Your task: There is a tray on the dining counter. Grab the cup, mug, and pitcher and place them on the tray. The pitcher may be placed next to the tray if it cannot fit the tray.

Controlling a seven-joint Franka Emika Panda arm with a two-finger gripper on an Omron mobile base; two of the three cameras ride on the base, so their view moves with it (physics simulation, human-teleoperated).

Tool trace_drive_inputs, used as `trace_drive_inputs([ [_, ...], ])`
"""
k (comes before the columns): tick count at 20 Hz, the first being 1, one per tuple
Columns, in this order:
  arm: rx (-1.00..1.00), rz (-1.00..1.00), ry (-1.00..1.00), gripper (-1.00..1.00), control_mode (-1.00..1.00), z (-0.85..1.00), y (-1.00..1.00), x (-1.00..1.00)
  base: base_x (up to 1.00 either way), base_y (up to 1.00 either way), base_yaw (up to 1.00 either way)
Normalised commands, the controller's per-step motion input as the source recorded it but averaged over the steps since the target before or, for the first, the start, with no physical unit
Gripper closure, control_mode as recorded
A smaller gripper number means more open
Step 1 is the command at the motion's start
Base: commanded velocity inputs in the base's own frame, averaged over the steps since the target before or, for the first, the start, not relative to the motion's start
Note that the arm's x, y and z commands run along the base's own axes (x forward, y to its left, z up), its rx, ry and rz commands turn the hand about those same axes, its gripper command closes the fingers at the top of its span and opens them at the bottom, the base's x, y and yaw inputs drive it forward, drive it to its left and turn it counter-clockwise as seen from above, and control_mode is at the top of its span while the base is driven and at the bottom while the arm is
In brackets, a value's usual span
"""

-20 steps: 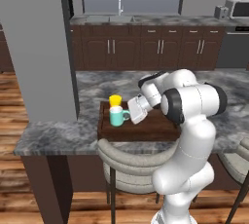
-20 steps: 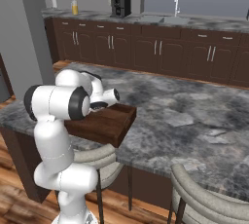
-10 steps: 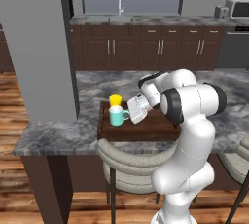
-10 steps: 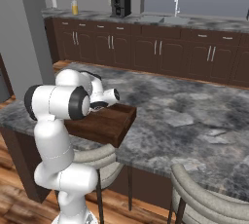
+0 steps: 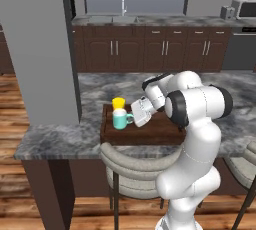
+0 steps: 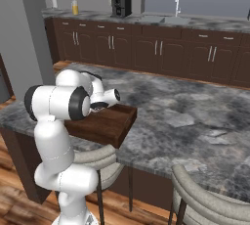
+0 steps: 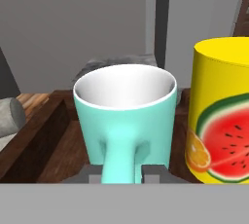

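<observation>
The mug (image 7: 125,116) stands upright on the tray (image 5: 150,130), its handle pointing straight at the pincer (image 7: 122,173). The fingertips (image 7: 154,172) flank the handle; whether clamped or freed cannot be told.

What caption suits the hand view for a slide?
Teal mug on the tray, handle toward the gripper, beside the yellow cup.

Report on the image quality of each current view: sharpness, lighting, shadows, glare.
Left base view: even flat lighting, no glare, mildly soft; the mug and cup read clearly on the tray. Right base view: similarly soft, the dining counter evenly lit, and the tray's near wall dark. Hand view: mug and cup crisp close up, with soft shading inside the mug.
</observation>
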Motion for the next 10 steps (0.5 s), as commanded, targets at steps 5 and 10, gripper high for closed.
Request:
trace_drive_inputs([
  [5, 0.00, 0.00, 0.00, -1.00, -1.00, 0.00, 0.00, 0.00, 0.00, 0.00, 0.00],
  [10, 0.00, 0.00, 0.00, -1.00, -1.00, 0.00, 0.00, 0.00, 0.00, 0.00, 0.00],
])
